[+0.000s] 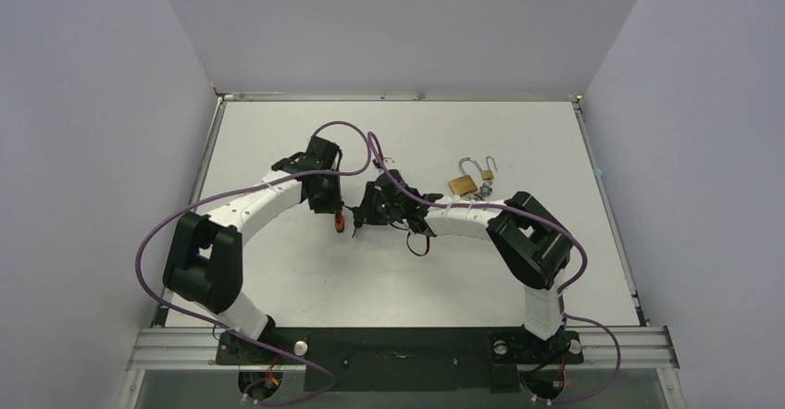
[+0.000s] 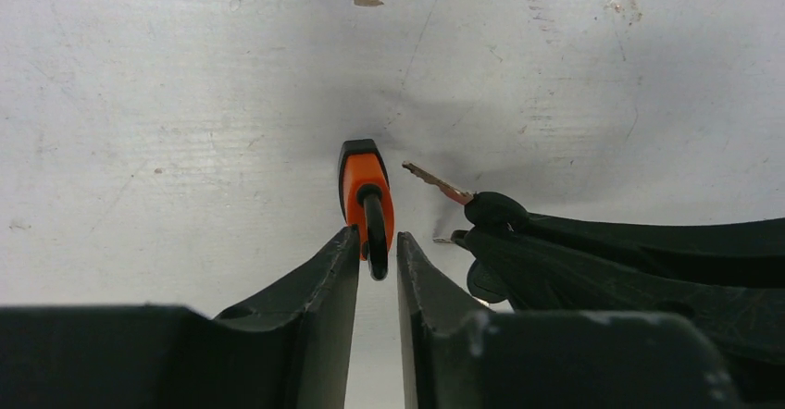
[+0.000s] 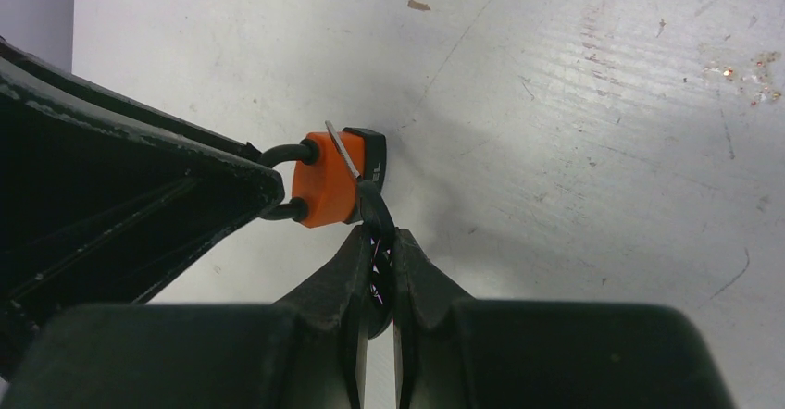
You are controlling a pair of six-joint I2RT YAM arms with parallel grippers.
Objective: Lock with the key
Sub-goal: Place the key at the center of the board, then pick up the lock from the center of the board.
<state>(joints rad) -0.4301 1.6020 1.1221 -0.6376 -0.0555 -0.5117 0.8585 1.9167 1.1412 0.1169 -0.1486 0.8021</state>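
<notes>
The brass lock (image 1: 462, 185) lies on the table at the back right, its silver shackle swung open, far from both grippers. My left gripper (image 2: 377, 242) is slightly open around the black shackle of a small orange padlock (image 2: 363, 192) near the table's middle (image 1: 340, 221). My right gripper (image 3: 378, 238) is shut on the black head of a key (image 3: 374, 207). The key's blade (image 2: 435, 182) points toward the orange body (image 3: 324, 192) and stands just beside it, apart from it in the left wrist view. The two grippers meet tip to tip (image 1: 356, 216).
A tinier brown padlock (image 1: 488, 175) and some small silver pieces (image 1: 474, 188) lie just right of the brass lock. Grey walls close in the white table (image 1: 305, 279) on three sides. Purple cables loop over both arms.
</notes>
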